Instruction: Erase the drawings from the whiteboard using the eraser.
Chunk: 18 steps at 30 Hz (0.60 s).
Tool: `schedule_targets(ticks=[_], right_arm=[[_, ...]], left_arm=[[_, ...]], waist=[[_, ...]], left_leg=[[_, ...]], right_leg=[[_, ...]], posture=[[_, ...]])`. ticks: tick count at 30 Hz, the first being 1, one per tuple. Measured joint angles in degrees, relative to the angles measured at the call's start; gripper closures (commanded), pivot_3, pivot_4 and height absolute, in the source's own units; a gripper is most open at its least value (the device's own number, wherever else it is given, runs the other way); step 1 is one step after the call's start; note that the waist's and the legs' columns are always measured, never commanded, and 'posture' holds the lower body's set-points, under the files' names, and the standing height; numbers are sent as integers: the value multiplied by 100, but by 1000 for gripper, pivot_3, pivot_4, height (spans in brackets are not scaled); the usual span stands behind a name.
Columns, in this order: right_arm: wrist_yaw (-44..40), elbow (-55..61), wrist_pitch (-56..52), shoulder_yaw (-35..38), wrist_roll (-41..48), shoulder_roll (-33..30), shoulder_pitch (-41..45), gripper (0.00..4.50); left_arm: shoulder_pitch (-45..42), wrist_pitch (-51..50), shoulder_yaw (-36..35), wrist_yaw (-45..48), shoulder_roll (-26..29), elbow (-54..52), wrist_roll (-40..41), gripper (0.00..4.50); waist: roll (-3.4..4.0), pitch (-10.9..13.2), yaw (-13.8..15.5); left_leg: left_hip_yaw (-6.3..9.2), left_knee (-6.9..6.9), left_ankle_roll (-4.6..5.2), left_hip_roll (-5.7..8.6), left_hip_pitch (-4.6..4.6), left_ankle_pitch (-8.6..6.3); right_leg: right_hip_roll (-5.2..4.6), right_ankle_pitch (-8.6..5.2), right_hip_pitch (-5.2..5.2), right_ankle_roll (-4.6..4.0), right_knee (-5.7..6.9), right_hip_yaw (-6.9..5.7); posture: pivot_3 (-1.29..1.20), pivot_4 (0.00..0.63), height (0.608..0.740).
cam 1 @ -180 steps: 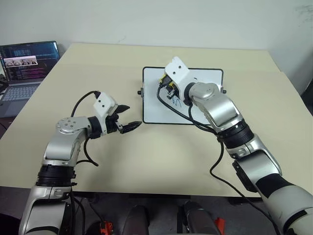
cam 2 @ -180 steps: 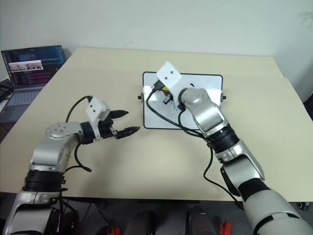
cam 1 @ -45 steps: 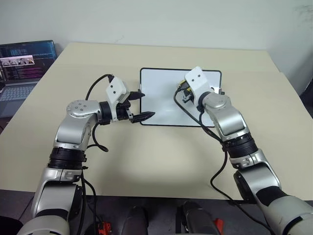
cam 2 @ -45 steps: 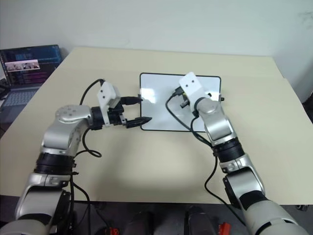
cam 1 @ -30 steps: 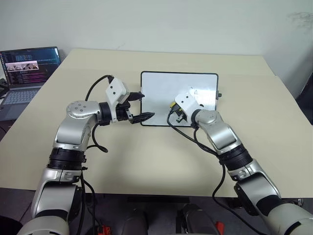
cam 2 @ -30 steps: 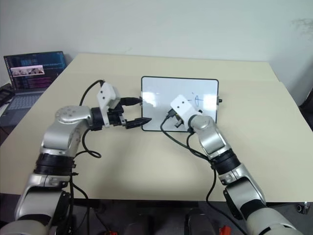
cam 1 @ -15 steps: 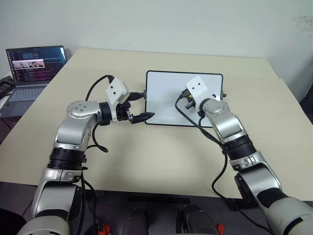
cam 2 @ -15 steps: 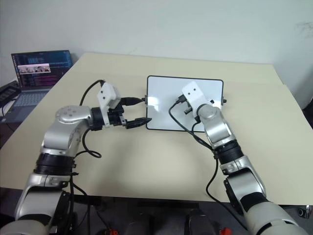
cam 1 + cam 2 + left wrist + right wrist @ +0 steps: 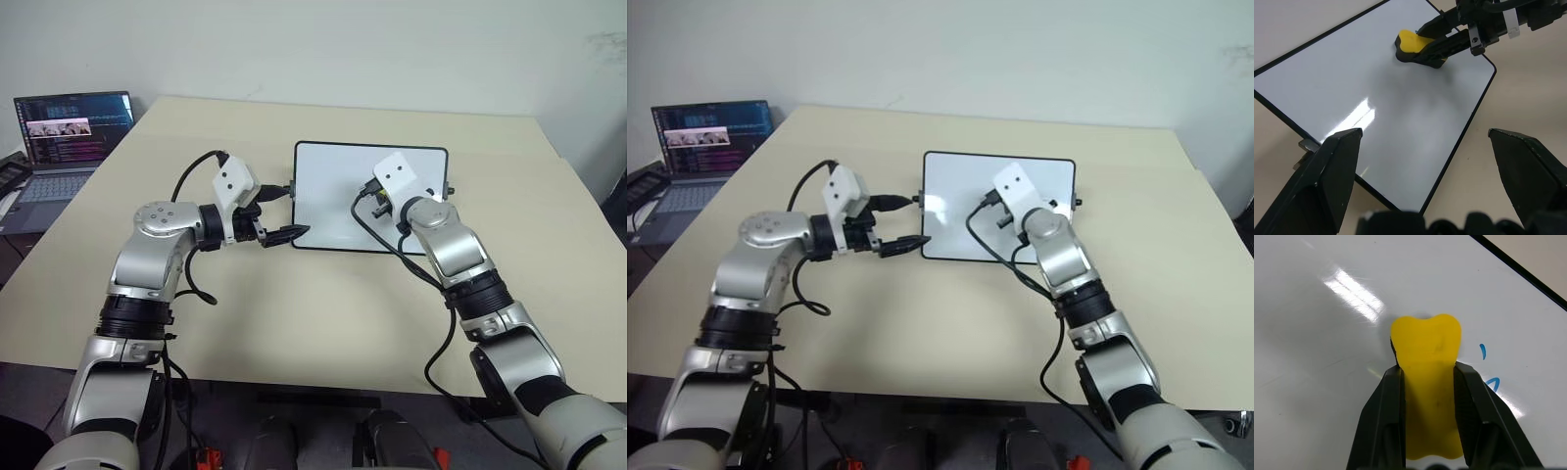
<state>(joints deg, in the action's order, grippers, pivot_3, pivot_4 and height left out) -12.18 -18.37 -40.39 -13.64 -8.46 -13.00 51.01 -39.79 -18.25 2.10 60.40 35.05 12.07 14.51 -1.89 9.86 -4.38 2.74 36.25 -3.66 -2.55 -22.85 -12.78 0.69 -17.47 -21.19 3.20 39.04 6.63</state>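
step: wiping | right gripper point(image 9: 1426, 382) clamps the yellow block eraser point(image 9: 1426, 357) flat on the glossy black-framed whiteboard point(image 9: 1327, 78) | left gripper point(image 9: 1425, 161) fingers spread wide at board's edge | advice: sweep sideways over remaining blue drawings point(image 9: 1488, 372), keeping pad flat, pressure even

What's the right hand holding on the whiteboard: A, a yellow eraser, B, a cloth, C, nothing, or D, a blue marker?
A: the right hand is shut on the yellow eraser, resting on the whiteboard beside small blue marks.
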Motion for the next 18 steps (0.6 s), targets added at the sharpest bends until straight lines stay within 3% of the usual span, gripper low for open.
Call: schedule_targets(ticks=[11, 18], right_arm=[[126, -69, -25, 12, 0, -72, 77, 3523], [-231, 146, -224, -170, -73, -154, 44, 3523]], left_arm=[[-47, 108, 6, 13, -21, 138, -42, 0], [-55, 120, 6, 21, -21, 139, -41, 0]], waist=[[-2, -1, 12], [-1, -1, 4]], left_leg=[[2, 0, 0, 0, 0, 0], [0, -6, 0, -1, -1, 0]], right_leg=[[0, -1, 0, 1, -2, -1], [0, -14, -5, 20, -5, 0]], posture=[[0, 150, 740], [0, 150, 740]])
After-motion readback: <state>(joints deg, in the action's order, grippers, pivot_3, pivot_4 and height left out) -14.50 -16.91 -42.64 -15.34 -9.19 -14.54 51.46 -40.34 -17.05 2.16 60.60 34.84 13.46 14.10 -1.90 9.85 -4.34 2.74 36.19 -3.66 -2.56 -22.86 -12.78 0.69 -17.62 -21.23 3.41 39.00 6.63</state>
